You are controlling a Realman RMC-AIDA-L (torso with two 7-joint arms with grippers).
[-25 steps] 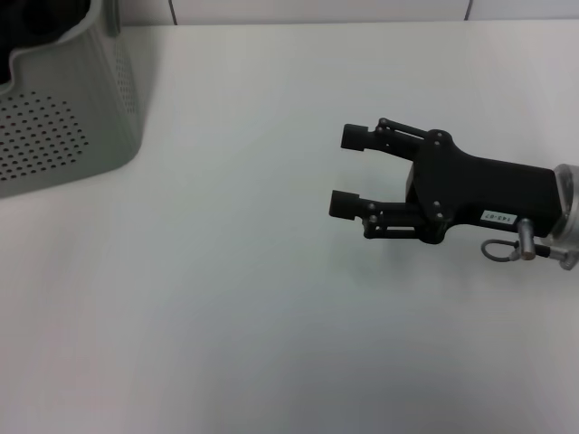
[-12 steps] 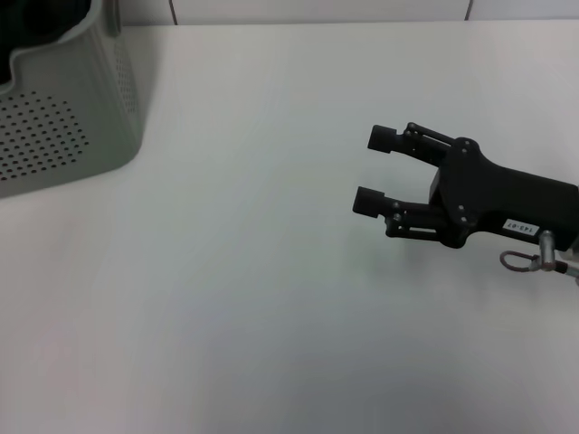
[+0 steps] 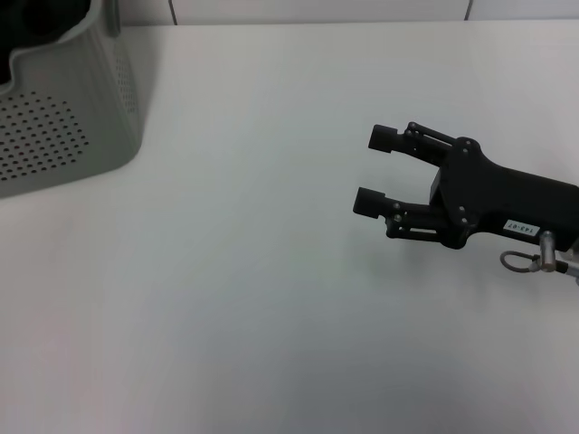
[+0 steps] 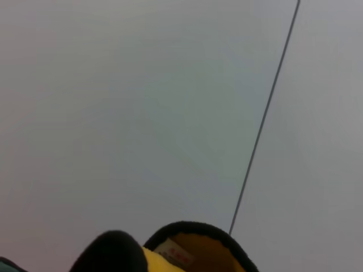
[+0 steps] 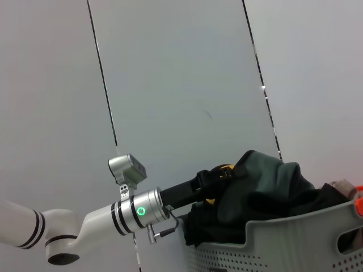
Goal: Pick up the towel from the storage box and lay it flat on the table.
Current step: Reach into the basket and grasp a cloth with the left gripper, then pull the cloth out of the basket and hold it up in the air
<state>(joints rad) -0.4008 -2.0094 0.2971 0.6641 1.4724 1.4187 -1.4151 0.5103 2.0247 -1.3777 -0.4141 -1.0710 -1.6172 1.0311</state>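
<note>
Over the white table (image 3: 226, 271), the right claw (image 3: 373, 170) hovers spread.

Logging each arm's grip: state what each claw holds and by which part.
The right claw is open over the table, holding nothing. The left claw is at the towel bunched in the box; its grip is hidden.

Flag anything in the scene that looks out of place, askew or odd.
Nothing damaged or spilled. The towel bulges in a crumpled heap above the rim of the storage box, where the left gripper reaches into it. The right gripper hangs open over the bare table, holding nothing.
</note>
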